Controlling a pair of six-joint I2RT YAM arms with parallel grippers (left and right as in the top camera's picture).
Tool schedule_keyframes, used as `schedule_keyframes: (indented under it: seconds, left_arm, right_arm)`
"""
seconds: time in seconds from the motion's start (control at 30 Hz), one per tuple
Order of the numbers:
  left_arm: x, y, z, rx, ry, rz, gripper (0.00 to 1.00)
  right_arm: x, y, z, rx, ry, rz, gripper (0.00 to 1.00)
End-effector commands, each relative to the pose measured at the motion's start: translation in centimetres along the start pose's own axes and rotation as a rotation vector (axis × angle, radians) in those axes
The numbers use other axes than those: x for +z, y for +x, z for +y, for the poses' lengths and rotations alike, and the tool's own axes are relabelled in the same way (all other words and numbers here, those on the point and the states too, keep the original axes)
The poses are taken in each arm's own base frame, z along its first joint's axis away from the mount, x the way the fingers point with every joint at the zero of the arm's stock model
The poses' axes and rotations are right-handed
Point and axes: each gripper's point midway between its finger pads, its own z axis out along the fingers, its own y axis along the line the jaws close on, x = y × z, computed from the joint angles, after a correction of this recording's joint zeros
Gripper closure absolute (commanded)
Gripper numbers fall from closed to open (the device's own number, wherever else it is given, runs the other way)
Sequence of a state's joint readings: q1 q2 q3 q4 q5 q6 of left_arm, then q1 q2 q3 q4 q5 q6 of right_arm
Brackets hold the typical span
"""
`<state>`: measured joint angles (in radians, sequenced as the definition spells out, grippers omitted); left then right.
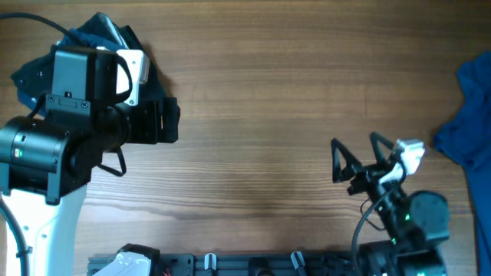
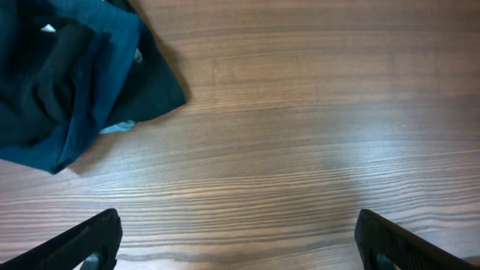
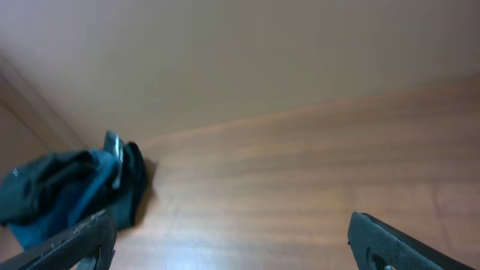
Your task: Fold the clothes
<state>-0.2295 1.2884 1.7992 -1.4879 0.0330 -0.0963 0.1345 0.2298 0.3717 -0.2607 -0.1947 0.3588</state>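
A heap of clothes (image 1: 100, 31) in dark navy and black lies at the table's far left, partly hidden under my left arm (image 1: 77, 84). In the left wrist view the heap (image 2: 67, 75) is at the upper left, with a small white tag on it. My left gripper (image 2: 236, 232) is open and empty over bare wood, apart from the heap. A blue garment (image 1: 472, 107) lies at the right edge. My right gripper (image 1: 354, 142) is open and empty, left of the blue garment. Its wrist view (image 3: 229, 232) shows the far heap (image 3: 67, 187) at the left.
The wooden table (image 1: 261, 100) stretches between the two lots of clothes. A black rail with fittings (image 1: 230, 264) runs along the front edge. A plain wall (image 3: 225, 52) rises behind the table in the right wrist view.
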Motion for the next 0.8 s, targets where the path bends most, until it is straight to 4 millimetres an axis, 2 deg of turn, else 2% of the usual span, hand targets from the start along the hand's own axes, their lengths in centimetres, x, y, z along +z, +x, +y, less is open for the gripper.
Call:
schedule_keyframes:
  seconds: [0.0, 0.07, 0.27, 0.77]
  left_arm:
    - [0.0, -0.1, 0.0, -0.012, -0.005, -0.003, 0.00]
    - [0.0, -0.1, 0.0, -0.012, -0.005, -0.003, 0.00]
    - [0.0, -0.1, 0.0, -0.012, -0.005, -0.003, 0.00]
    - [0.0, -0.1, 0.0, -0.012, -0.005, -0.003, 0.00]
  right_arm:
    - [-1.0, 1.1, -0.4, -0.030, -0.013, -0.070, 0.00]
    - [-0.9, 2.3, -0.9, -0.032, -0.017, -0.085, 0.00]
    - [0.8, 6.3, -2.8, 0.035, 0.005, -0.032, 0.00]
    - [0.8, 6.2, -2.8, 0.030, 0.002, -0.040, 0.00]
